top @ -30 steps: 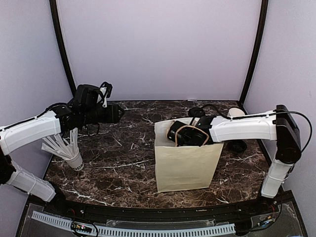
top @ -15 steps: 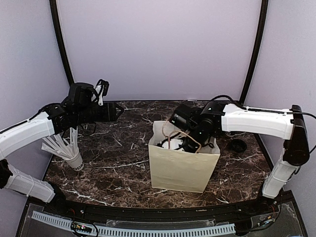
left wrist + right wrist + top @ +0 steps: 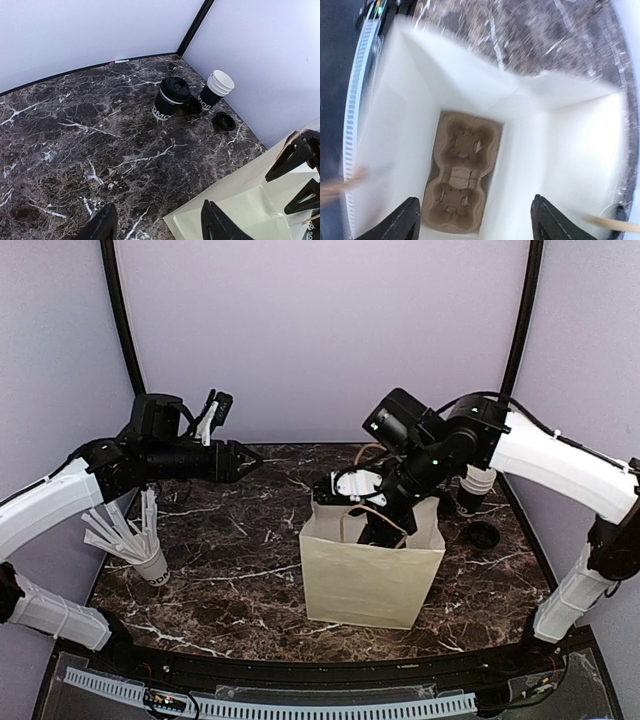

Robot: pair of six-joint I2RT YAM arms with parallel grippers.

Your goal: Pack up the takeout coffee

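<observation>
Hovering empty and spread wide over the cream handled paper bag (image 3: 370, 580), my right fingers (image 3: 550, 222) point down at a slant at the tan moulded-pulp two-hole tray (image 3: 460, 175) inside.

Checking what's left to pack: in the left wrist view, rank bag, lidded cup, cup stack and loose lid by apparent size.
1. bag, though nearest and cropped
2. lidded cup and cup stack, about alike
3. loose lid
</observation>
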